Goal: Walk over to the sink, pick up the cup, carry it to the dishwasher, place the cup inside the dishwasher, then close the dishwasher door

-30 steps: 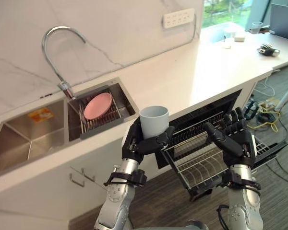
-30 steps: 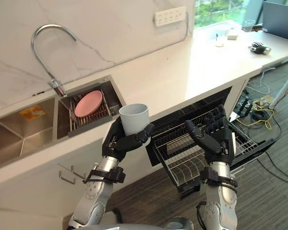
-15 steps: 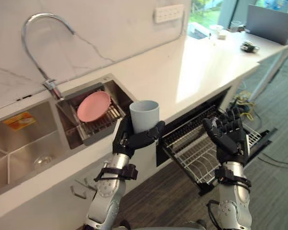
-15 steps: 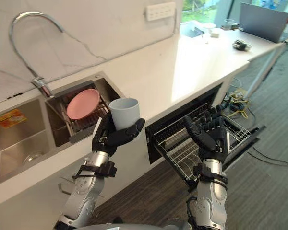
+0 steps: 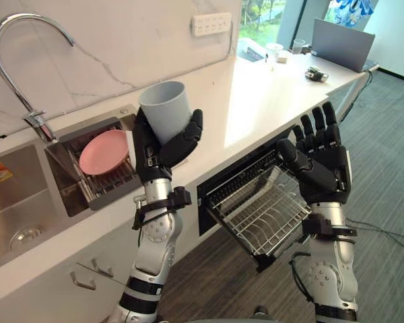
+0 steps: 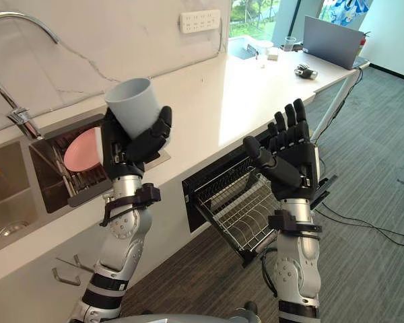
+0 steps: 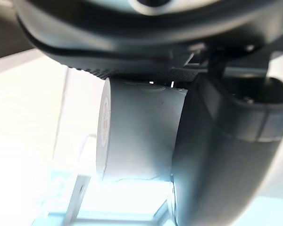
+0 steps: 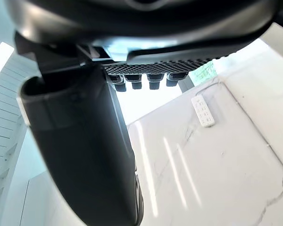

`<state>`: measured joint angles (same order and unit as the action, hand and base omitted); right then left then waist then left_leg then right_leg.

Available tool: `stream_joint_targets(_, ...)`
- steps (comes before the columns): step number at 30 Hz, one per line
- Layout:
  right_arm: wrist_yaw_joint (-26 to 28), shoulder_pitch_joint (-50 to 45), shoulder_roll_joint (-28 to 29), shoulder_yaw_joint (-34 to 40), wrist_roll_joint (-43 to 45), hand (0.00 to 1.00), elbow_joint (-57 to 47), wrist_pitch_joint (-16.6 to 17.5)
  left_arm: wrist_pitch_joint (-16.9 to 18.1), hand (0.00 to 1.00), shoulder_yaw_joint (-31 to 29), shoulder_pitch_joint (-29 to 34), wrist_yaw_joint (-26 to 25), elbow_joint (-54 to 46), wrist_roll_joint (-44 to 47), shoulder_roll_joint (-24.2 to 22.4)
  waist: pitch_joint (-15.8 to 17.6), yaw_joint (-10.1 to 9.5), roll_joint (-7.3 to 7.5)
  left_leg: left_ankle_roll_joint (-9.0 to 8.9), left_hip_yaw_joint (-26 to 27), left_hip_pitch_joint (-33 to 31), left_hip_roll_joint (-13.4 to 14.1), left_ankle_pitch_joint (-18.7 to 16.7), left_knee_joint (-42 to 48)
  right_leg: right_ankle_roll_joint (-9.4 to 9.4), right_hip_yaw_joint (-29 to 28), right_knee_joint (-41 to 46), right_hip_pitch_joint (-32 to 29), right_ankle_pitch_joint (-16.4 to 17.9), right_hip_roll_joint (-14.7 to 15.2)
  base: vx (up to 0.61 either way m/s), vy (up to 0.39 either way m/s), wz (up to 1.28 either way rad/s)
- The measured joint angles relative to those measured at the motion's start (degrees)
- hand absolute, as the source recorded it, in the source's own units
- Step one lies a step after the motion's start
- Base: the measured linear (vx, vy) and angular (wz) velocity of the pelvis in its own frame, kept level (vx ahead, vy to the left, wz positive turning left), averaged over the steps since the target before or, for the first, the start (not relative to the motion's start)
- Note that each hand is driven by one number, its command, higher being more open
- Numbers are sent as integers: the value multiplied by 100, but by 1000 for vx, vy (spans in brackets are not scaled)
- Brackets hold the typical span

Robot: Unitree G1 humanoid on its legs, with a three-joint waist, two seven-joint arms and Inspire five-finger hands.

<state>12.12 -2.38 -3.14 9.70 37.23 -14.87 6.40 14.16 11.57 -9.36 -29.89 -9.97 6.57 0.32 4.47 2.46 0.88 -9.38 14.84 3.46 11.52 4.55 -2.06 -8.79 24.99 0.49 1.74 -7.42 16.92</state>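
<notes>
Currently the grey cup (image 5: 165, 108) is gripped in the left hand (image 5: 163, 145), fingers and thumb curled round its lower wall; cup is tilted, mouth up, held above the counter (image 5: 252, 84) edge, just right of the sink (image 5: 27, 195); right hand (image 5: 321, 161) is held empty, fingers straight and spread, above the pulled-out rack (image 5: 262, 214) of the dishwasher (image 5: 215, 194); pink plate (image 5: 102, 151) is seen in the sink.

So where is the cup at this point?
In the left eye view the cup is gripped in the left hand, in front of the counter, just right of the pink plate.
</notes>
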Motion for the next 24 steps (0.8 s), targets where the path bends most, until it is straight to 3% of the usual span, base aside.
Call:
stream_joint_targets(7,247,79,-94,-378,856,100,0,-527,115,0,27,-22,-220,558,-564,-121,-4,12,-8,-55,-10,-2,84,74,-52,-38,28,-172,60,-25,-126,-4,-1,1)
stream_joint_targets(12,704,472,-383,-621,1336,100,64,-913,-34,0,137,-152,-329,985,-1567,-123,9,27,-33,-85,-43,-78,213,88,102,-40,29,-201,86,-31,-242,2,-6,0)
stream_joint_targets(15,1017,909,-667,-786,1574,100,354,-1099,-71,0,114,-271,-392,1379,-1991,9,61,20,-114,51,-103,-349,387,-182,894,31,28,-155,178,94,-325,-28,-30,2)
stream_joint_targets(16,1166,1058,-799,-802,1735,100,520,-1201,-65,0,114,-276,-447,1578,-2253,101,129,8,-216,345,-91,-612,540,-365,1574,82,44,-154,299,204,-411,-67,-56,12)
stream_joint_targets(19,1266,1099,-918,-841,1792,100,738,-1242,-44,0,104,-259,-493,1687,-2454,130,207,-17,-347,391,-237,-752,630,-410,2051,142,53,-197,492,232,-493,-33,-35,10)
stream_joint_targets(20,1274,1107,-957,-919,1791,100,861,-1242,32,0,104,-238,-546,1685,-2536,119,227,-37,-345,310,-526,-757,541,-625,2047,178,-83,-241,521,206,-512,0,75,-18)
stream_joint_targets(22,1274,1132,-1010,-1070,1784,100,976,-1241,104,0,125,-237,-591,1646,-2706,104,177,-70,-503,177,-797,-525,364,-876,1698,162,-310,-247,506,194,-585,34,130,-39)
stream_joint_targets(23,1265,1134,-1015,-1227,1766,100,1016,-1240,121,0,138,-239,-601,1572,-2864,104,191,-114,-453,34,-751,-279,261,-883,1406,121,-499,-263,488,159,-544,67,124,-44)
stream_joint_targets(24,1268,1136,-1022,-1418,1745,100,1004,-1240,118,0,199,-248,-605,1459,-2947,139,182,-114,-380,35,-658,-226,159,-840,1281,78,-607,-342,462,96,-472,69,91,-36)
